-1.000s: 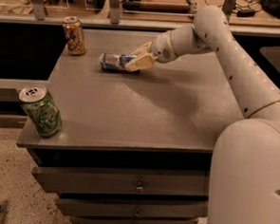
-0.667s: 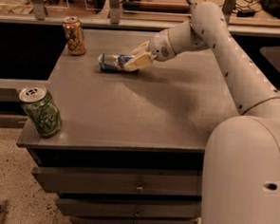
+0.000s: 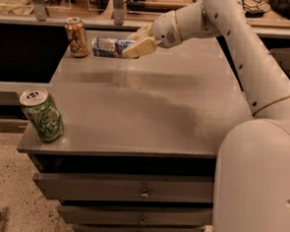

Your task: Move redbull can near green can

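The redbull can [image 3: 105, 46], slim, blue and silver, lies on its side in my gripper [image 3: 133, 47], which is shut on its right end and holds it a little above the back of the grey table [image 3: 150, 108]. A shadow band falls on the tabletop beneath it. The green can [image 3: 42, 115], with a pale leafy pattern and silver top, stands slightly tilted at the table's front left corner, far from the gripper. My arm reaches in from the right.
An orange-brown patterned can [image 3: 77, 36] stands at the back left corner, just left of the held can. Drawers [image 3: 140, 191] sit below the tabletop. A ledge with clutter runs behind the table. The robot's white body [image 3: 259, 184] fills the right side.
The gripper has lifted the redbull can off the tabletop and carried it up and slightly left, toward the orange-brown can. The other cans have not moved.
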Motion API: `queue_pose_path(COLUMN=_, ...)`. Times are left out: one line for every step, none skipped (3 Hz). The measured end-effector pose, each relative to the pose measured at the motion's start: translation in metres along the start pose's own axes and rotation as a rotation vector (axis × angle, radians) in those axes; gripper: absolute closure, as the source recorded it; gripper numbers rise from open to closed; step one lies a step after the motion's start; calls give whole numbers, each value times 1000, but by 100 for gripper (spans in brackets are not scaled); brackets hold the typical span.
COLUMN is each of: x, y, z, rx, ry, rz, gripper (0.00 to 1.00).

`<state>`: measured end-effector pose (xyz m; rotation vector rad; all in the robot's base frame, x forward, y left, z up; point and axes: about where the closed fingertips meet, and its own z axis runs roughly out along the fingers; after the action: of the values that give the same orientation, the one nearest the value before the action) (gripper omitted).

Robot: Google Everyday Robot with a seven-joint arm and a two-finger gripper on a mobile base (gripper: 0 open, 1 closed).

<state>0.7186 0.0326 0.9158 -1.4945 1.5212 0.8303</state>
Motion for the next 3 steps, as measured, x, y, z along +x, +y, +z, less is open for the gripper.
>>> queue_pose_path(x=-13, y=30, z=3, rx=-39, ry=9, rz=-8, gripper=100)
queue_pose_path(x=-4, y=65, z=8, rx=-41, ry=65, rz=14, gripper=100)
queue_pose_path(x=22, y=89, z=33, rx=-106, ry=107, rz=49, gripper=100)
